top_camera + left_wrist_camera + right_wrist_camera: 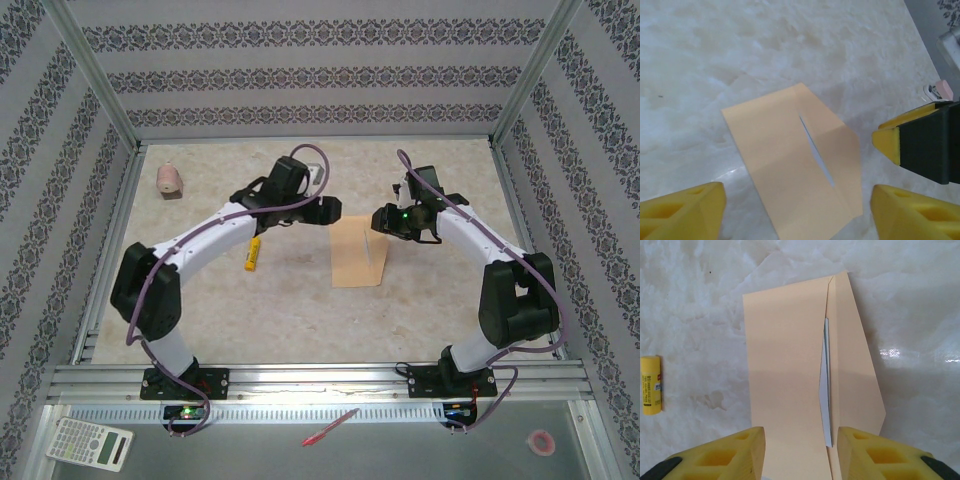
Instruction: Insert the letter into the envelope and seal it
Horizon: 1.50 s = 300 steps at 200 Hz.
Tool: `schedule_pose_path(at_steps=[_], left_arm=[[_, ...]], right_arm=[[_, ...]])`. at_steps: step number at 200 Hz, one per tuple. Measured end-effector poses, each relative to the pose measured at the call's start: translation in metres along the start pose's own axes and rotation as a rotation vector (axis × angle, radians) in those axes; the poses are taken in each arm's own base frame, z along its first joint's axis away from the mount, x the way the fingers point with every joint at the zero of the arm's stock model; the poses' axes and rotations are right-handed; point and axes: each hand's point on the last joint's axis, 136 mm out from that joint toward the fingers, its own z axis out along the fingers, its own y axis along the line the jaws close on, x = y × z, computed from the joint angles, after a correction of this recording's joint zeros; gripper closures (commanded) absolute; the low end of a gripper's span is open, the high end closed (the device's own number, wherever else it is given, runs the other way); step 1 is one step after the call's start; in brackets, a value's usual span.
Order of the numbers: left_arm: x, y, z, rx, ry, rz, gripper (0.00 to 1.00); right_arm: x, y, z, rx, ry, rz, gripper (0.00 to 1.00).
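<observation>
The tan envelope [358,255] lies flat on the table between the two arms. Its flap [855,365] is folded out to one side. The letter [825,390] is inside; a thin white sliver with a dark green edge shows at the mouth, and the same letter sliver [816,152] crosses the envelope [780,165] in the left wrist view. My left gripper [797,215] hovers open above the envelope, holding nothing. My right gripper [800,455] is open too, its fingers [725,455] hovering over the back right part of the envelope [785,365] without gripping it.
A yellow glue stick [253,253] lies left of the envelope, under the left arm; the glue stick [651,385] also appears at the right wrist view's left edge. A pink object [170,180] sits at the back left. A calculator [90,443], red pen [330,427] and tape roll [541,441] lie off the table.
</observation>
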Motion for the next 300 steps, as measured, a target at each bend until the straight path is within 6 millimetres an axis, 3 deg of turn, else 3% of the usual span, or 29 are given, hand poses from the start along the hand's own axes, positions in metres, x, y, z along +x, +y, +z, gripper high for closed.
schedule_pose_path(at_steps=[41,75,86,90,116,167,210,300], left_arm=[[-0.002,0.054,-0.046,-0.144,-0.016,-0.043,0.00],[0.013,0.104,-0.073,-0.315,0.034,-0.078,0.00],[0.022,0.117,-0.079,-0.375,0.067,-0.080,0.00],[0.025,0.122,-0.080,-0.395,0.080,-0.082,0.00],[0.051,0.143,-0.088,-0.499,0.171,-0.082,0.00],[0.100,0.178,-0.069,-0.611,0.346,-0.093,0.00],[0.135,0.194,-0.055,-0.644,0.458,-0.106,0.03],[0.137,0.196,-0.024,-0.575,0.445,-0.091,0.29]], right_arm=[[-0.001,0.005,0.000,-0.010,-0.001,0.013,0.48],[0.000,0.034,-0.001,-0.049,-0.002,-0.031,0.23],[0.001,0.046,-0.001,-0.065,-0.004,-0.043,0.12],[0.001,0.051,-0.001,-0.071,-0.005,-0.060,0.03],[0.002,0.073,-0.001,-0.092,-0.019,-0.107,0.02],[0.001,0.116,0.000,-0.148,-0.041,-0.185,0.02],[0.003,0.120,0.024,-0.151,-0.011,-0.159,0.02],[0.003,0.120,0.028,-0.165,0.002,-0.133,0.05]])
